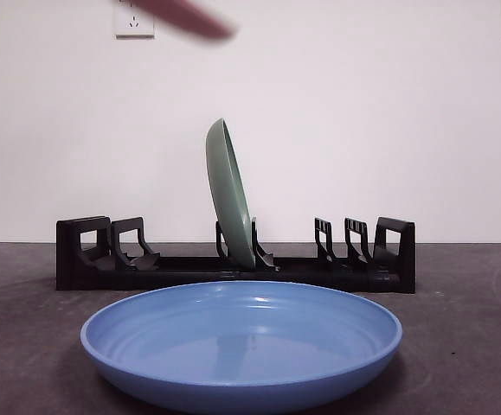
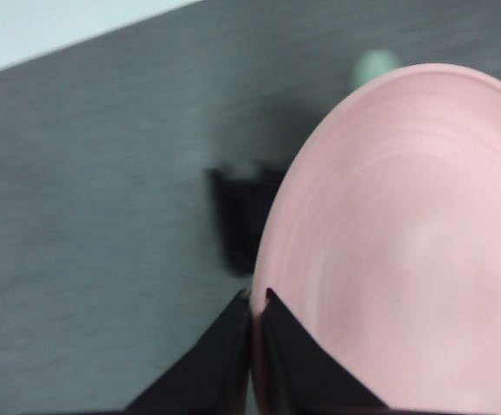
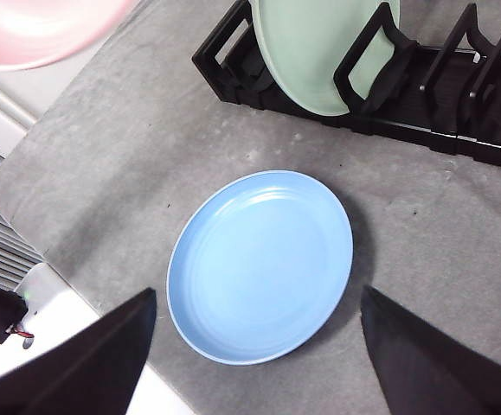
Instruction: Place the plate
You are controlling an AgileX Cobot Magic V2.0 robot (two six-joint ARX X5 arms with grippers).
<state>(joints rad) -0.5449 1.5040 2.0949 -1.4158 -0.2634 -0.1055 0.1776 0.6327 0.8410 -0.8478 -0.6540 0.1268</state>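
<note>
My left gripper (image 2: 254, 304) is shut on the rim of a pink plate (image 2: 406, 251), held up in the air; the plate shows as a blurred pink edge (image 1: 185, 17) at the top of the front view and in a corner of the right wrist view (image 3: 34, 30). A blue plate (image 1: 241, 344) lies flat on the table in front of the black dish rack (image 1: 233, 264). A green plate (image 1: 229, 192) stands tilted in a middle slot of the rack. My right gripper (image 3: 254, 346) hangs open high above the blue plate (image 3: 260, 264).
The rack (image 3: 440, 95) has free slots on both sides of the green plate (image 3: 319, 52). The table's near edge (image 3: 86, 303) lies close to the blue plate. A wall socket (image 1: 134, 19) is on the back wall.
</note>
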